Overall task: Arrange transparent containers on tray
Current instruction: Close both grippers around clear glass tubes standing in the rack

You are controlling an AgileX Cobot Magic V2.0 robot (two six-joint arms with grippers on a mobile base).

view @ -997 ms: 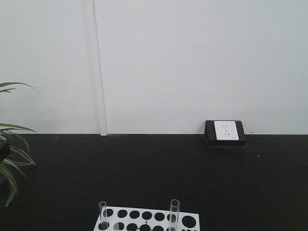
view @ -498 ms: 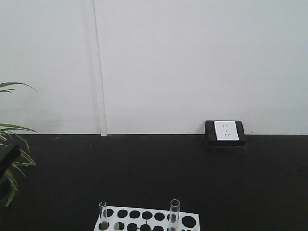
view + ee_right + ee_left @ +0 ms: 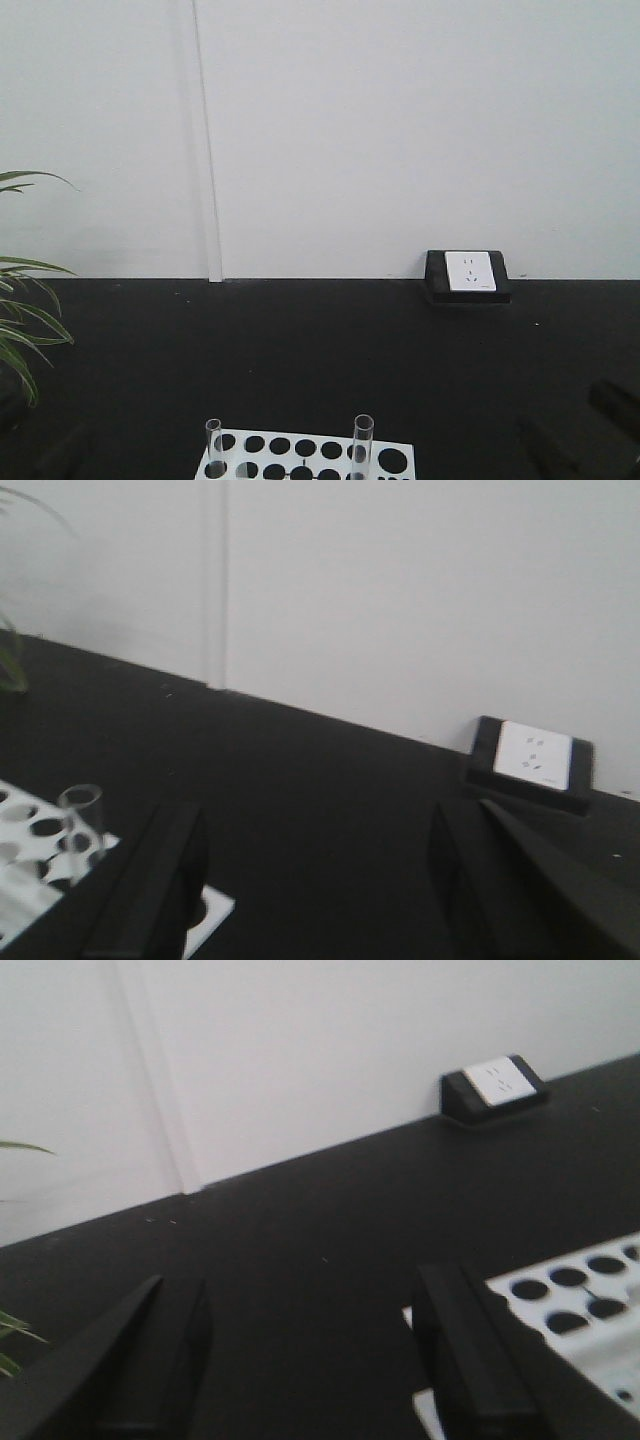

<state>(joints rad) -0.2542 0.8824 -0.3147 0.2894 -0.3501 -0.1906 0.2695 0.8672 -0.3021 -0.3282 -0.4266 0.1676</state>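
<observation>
Test tubes, two: left tube, right tube, upright in holes of white rack on black worktop. Tray out of view. Left tool, right tool: fingers apart, empty. Judged at start: nothing transferred, both tubes left to move.

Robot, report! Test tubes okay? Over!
Left gripper open, empty. Right gripper open, empty. Left test tube, right test tube upright in white rack. Tray not in view.
</observation>
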